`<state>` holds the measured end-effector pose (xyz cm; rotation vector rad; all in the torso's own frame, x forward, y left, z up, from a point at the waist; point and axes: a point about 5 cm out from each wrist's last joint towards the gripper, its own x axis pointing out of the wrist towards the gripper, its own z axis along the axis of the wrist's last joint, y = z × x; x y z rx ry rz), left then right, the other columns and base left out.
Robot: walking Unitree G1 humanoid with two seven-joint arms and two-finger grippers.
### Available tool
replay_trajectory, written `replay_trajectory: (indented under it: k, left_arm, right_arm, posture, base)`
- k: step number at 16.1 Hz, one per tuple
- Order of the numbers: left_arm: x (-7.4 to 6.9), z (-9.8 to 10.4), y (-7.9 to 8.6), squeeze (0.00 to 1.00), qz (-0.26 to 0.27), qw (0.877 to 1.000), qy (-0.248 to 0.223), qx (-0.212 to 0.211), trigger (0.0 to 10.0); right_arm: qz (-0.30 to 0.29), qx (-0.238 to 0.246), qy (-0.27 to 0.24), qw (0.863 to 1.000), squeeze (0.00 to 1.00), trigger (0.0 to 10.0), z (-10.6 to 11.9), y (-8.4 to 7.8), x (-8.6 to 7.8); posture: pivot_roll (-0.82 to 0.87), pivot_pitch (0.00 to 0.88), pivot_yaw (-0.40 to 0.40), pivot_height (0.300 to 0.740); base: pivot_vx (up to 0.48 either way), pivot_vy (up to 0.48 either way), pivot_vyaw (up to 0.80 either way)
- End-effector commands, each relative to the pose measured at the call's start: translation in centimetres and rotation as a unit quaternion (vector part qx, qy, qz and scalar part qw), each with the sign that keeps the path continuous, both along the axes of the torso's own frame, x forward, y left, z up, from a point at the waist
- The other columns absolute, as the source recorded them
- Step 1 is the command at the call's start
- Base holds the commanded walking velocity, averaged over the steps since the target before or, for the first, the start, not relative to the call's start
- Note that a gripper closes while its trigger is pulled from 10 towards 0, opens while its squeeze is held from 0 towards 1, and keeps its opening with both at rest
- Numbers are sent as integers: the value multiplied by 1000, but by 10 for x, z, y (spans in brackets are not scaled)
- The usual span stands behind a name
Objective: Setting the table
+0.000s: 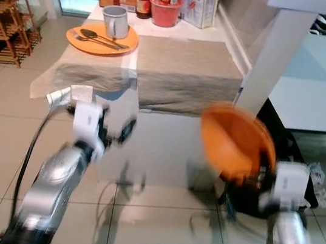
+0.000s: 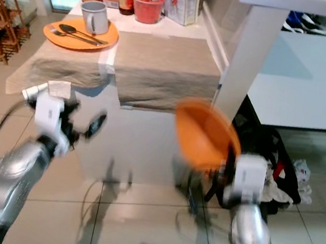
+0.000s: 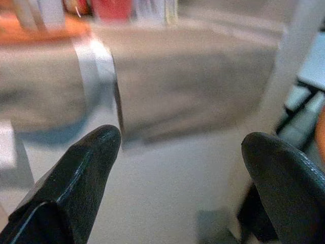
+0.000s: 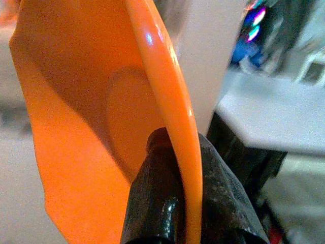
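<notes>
Right gripper (image 4: 175, 203) is raised short of the counter (image 1: 183, 70), clamped on the rim of an orange bowl (image 1: 233, 142) tilted on edge. Left gripper (image 3: 177, 168) is extended toward the counter, fingers spread, holding nothing. On the counter's far left, an orange plate (image 1: 101, 39) carries a grey mug (image 1: 115, 21), a spoon and a fork. Bare tiled floor (image 1: 157, 158) lies before the counter.
</notes>
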<state>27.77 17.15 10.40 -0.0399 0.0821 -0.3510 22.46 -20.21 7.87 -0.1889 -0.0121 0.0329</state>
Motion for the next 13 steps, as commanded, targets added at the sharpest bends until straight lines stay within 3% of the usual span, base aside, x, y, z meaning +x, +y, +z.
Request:
replay_trajectory:
  k: [1, 4, 8, 13]
  left_arm:
    - [-3, 1, -5, 0, -17, 1000, 4, -2, 10000]
    - [-6, 1, -17, 0, -6, 1000, 3, -18, 10000]
    - [5, 7, -21, 0, 18, 1000, -5, -23, 10000]
    - [9, 8, -27, 0, 25, 1000, -6, -18, 10000]
  right_arm:
    - [7, 5, 3, 1000, 0, 0, 2, 0, -5]
    - [10, 1, 8, 1000, 0, 0, 2, 3, -5]
    - [-2, -5, 0, 1000, 0, 0, 8, -1, 15]
    - [4, 2, 4, 1000, 0, 0, 7, 5, 26]
  posture:
    - [-1, 0, 8, 740]
    - [-11, 0, 2, 740]
    - [-2, 0, -2, 740]
    - [1, 0, 4, 740]
  base:
    - [0, 0, 0]
    - [0, 0, 0]
    - [0, -478, 0]
    - [0, -461, 800]
